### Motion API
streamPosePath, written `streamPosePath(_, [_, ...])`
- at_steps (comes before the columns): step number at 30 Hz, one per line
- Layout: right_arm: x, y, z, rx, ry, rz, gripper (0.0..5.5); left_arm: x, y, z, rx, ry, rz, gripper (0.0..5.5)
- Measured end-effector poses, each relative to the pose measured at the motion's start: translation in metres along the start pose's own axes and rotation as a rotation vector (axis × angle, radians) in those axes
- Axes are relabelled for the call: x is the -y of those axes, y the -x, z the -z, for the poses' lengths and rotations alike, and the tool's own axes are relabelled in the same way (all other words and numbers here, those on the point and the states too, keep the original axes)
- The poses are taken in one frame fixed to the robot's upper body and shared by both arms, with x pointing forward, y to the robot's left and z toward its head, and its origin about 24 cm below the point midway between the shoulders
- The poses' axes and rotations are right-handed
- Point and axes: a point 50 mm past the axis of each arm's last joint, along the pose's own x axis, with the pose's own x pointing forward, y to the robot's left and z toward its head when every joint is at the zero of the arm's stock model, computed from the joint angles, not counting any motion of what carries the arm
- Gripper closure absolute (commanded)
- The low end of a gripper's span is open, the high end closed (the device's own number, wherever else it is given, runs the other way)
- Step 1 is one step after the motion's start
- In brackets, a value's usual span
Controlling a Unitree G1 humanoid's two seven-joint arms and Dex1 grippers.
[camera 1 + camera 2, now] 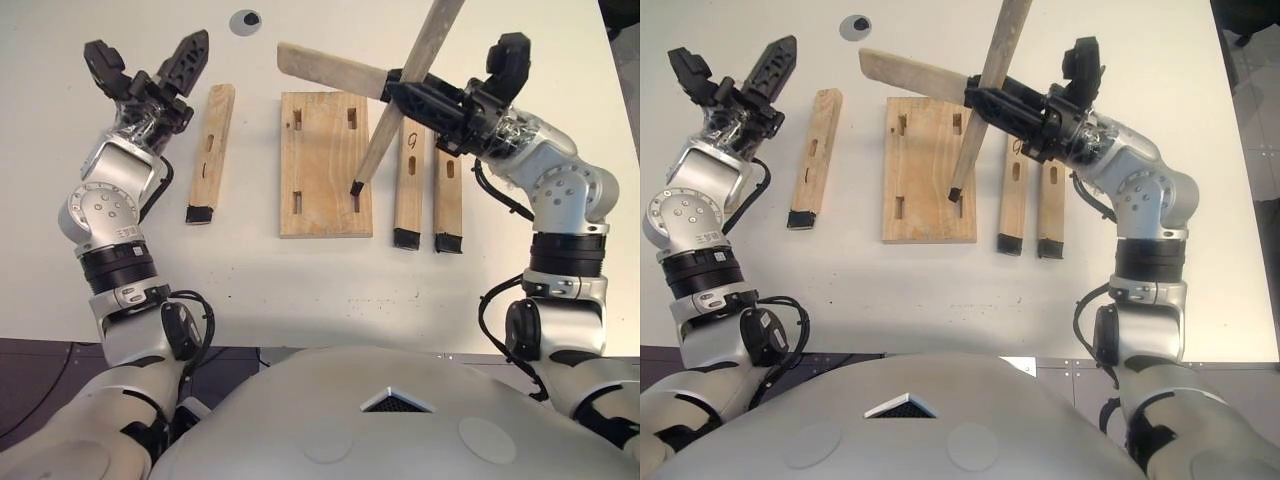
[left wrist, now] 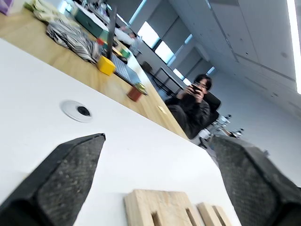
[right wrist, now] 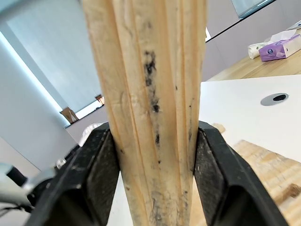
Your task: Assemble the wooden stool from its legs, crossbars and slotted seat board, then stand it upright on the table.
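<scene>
"Left eye view first: where did the slotted seat board (image 1: 325, 165) lie?"

"Flat on the white table (image 1: 250, 280), mid-scene. One leg (image 1: 210, 150) lay at its 9 o'clock, apart from it. A second leg (image 1: 408, 190) lay just beside it at 3 o'clock, with a third leg (image 1: 448, 195) alongside that one."

"And the right gripper (image 1: 398, 90)?"

"It pinched a fourth leg (image 1: 375, 150) near mid-length, its fingers (image 3: 94, 188) pressed on opposite faces. That leg stood tilted, its top leaning toward 1 o'clock. Its black-capped end met the board by the slot at 4 o'clock. Whether it sat in the slot I could not tell."

"The left gripper (image 1: 148, 42)?"

"Spread wide, above the table at the board's 10 o'clock, well apart from it."

"Anything else?"

"A crossbar (image 1: 320, 68) stuck out from the held leg at 12 o'clock, in the air, and a round grommet (image 1: 245, 20) lay at 11 o'clock."
</scene>
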Motion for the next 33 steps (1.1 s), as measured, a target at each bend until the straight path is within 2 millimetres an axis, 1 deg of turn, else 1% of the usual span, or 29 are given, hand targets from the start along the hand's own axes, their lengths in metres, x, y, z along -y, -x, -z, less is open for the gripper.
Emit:
streamPosePath(2, [-0.002,-0.002,0.008,-0.026,0.051,-0.007,3.44,-0.001,-0.002,0.004,-0.009,-0.01,-0.011,1.35])
streamPosePath(4, [-0.002,-0.002,0.011,-0.042,0.087,0.002,3.44,-0.001,-0.002,0.006,-0.008,-0.012,-0.017,1.35])
streamPosePath(6, [-0.003,-0.001,0.016,-0.053,0.091,-0.009,3.44,-0.001,-0.003,0.006,-0.006,-0.008,-0.025,1.35])
streamPosePath(11, [-0.004,-0.001,0.018,-0.064,0.142,-0.029,3.45,-0.002,-0.003,0.006,0.001,-0.004,-0.052,1.35])
streamPosePath(13, [-0.006,-0.002,0.021,-0.084,0.183,-0.059,3.45,-0.002,-0.004,0.005,0.002,-0.004,-0.057,1.35])
streamPosePath(15, [-0.006,0.001,0.019,-0.119,0.232,-0.075,3.46,-0.002,-0.004,0.005,0.002,-0.003,-0.063,1.35])
streamPosePath(17, [-0.007,0.001,0.021,-0.132,0.256,-0.093,3.46,-0.002,-0.004,0.006,0.001,-0.004,-0.065,1.35])
streamPosePath(20, [-0.005,0.014,0.012,-0.234,0.313,-0.127,3.46,-0.005,-0.003,0.007,-0.004,-0.003,-0.087,1.35])
streamPosePath(22, [-0.003,0.019,0.01,-0.271,0.319,-0.139,3.46,-0.005,-0.003,0.009,0.001,0.004,-0.098,1.35])
streamPosePath(25, [-0.001,0.026,0.001,-0.364,0.34,-0.164,3.46,-0.009,0.001,0.017,0.001,0.019,-0.132,1.35])
streamPosePath(27, [0.0,0.027,-0.003,-0.418,0.359,-0.177,3.46,-0.011,0.004,0.021,0.008,0.028,-0.153,1.35])
streamPosePath(30, [-0.001,0.024,-0.005,-0.441,0.38,-0.201,3.46,-0.012,0.007,0.026,0.021,0.041,-0.17,1.35])
streamPosePath(33, [-0.005,0.017,-0.009,-0.505,0.459,-0.236,3.46,-0.013,0.011,0.027,0.035,0.044,-0.187,1.35])
